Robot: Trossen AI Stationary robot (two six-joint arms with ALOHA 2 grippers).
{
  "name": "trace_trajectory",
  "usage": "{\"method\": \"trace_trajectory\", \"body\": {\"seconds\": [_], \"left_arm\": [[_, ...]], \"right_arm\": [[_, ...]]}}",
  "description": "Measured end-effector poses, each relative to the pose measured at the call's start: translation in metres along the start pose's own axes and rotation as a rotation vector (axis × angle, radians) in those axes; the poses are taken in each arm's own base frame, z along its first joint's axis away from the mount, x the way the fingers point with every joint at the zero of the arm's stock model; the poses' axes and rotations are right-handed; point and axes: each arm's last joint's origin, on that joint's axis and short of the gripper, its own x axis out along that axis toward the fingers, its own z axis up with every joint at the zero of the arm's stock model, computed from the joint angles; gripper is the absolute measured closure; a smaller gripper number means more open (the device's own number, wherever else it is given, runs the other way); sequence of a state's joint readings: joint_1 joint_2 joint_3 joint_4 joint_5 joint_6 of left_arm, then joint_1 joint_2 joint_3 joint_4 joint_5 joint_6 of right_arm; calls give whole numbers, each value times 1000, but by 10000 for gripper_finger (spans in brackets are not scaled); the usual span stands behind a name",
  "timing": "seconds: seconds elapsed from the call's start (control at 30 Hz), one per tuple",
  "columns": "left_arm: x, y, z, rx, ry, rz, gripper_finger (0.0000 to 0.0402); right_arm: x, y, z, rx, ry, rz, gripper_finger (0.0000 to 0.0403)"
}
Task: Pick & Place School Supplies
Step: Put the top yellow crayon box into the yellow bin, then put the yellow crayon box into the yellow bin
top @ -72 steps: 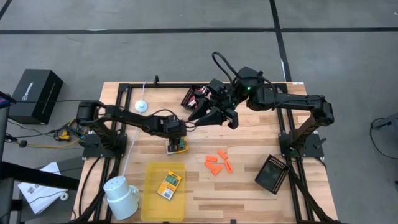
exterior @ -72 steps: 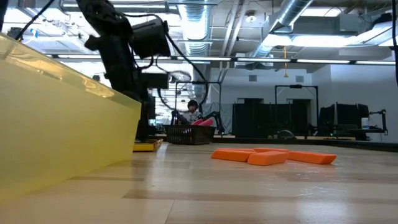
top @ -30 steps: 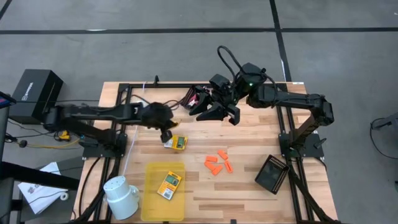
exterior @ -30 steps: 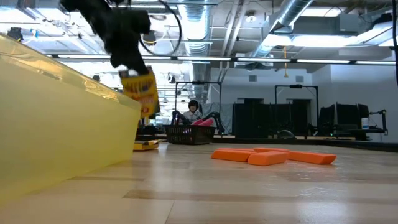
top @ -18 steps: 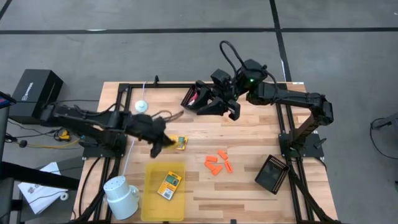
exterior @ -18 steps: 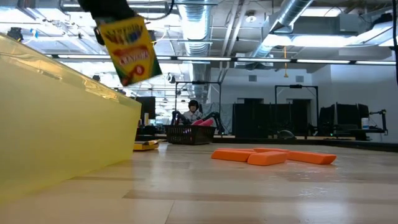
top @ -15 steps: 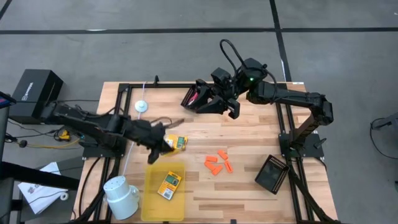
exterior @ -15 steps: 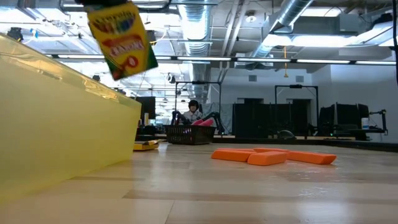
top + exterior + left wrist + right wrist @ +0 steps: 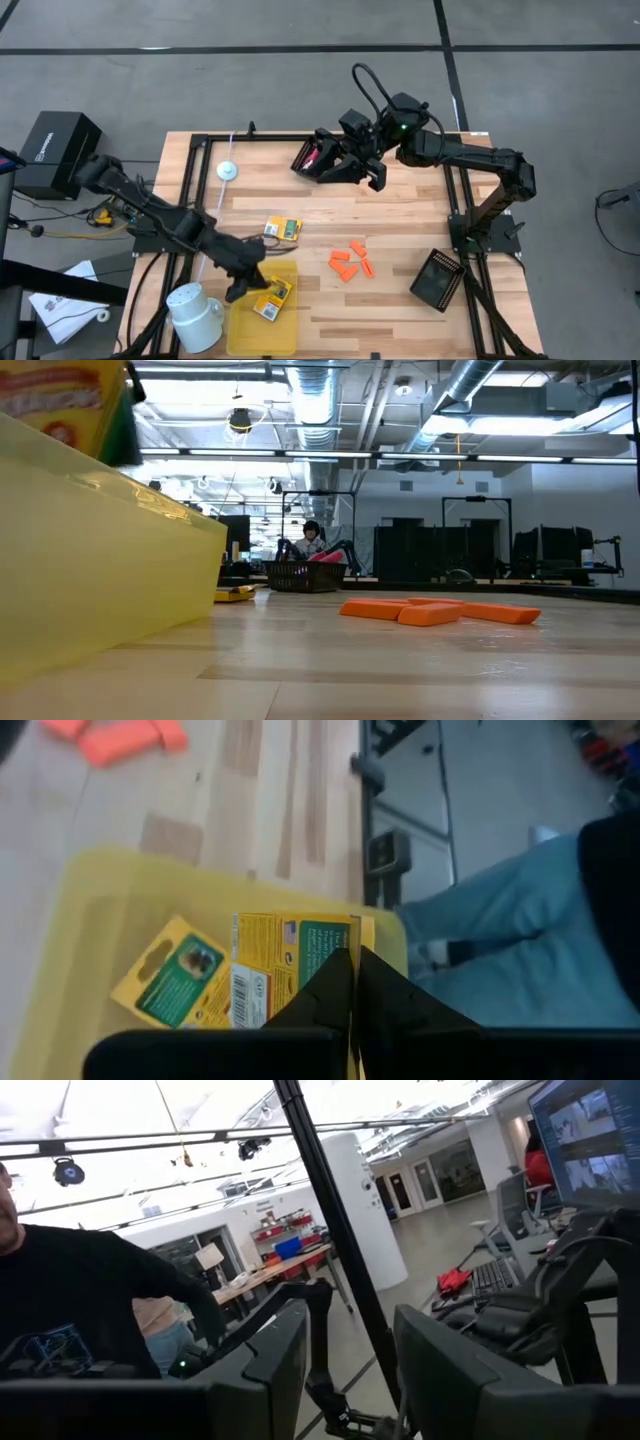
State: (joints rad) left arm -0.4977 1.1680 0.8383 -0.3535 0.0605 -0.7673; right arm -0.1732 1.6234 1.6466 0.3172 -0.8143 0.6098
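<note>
My left gripper (image 9: pixel 252 285) is shut on a yellow-and-green packet (image 9: pixel 290 965) above the yellow tray (image 9: pixel 250 330). In the low view the held packet (image 9: pixel 60 400) shows above the tray wall (image 9: pixel 100 560). A second packet (image 9: pixel 175 980) lies flat in the tray, and another (image 9: pixel 283 229) lies on the table at mid-table. Several orange pieces (image 9: pixel 350 263) lie to its right. A dark basket with a red-pink tool (image 9: pixel 310 157) stands at the far side. My right gripper (image 9: pixel 345 172) hovers open beside the basket, nothing between its fingers. My left gripper pinches the packet at one edge (image 9: pixel 335 960) between its two shut fingers. The fingers slant down from the table's left side. The packet is lifted clear and hangs over the tray, its barcode side toward the wrist camera.
A white mug (image 9: pixel 195 315) stands left of the tray at the near edge. A small white disc (image 9: pixel 228 171) lies far left, and a black mesh holder (image 9: pixel 438 278) near right. A person's legs (image 9: pixel 500 920) show beyond the table edge.
My left gripper has swung from mid-table toward the near edge and now stands over the yellow tray, turning as it went. It closed on the packet, which travelled with it, lifted clear of the table. My right gripper has kept still.
</note>
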Motion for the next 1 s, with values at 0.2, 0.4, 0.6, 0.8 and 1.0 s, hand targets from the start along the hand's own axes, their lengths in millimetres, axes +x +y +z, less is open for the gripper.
{"method": "trace_trajectory", "body": {"seconds": [0.2,0.4,0.6,0.8,1.0], "left_arm": [[33,8,-7,-23,128,42,398],[36,9,-6,-30,154,16,385],[33,7,-5,-66,139,-1,352],[33,5,-7,-111,149,-1,296],[33,4,-8,-130,145,5,253]], "right_arm": [[0,0,0,2,10,12,259],[2,2,-2,15,20,28,259],[4,5,-3,16,37,58,259],[5,7,-5,23,58,82,259],[8,9,-6,25,65,95,259]]}}
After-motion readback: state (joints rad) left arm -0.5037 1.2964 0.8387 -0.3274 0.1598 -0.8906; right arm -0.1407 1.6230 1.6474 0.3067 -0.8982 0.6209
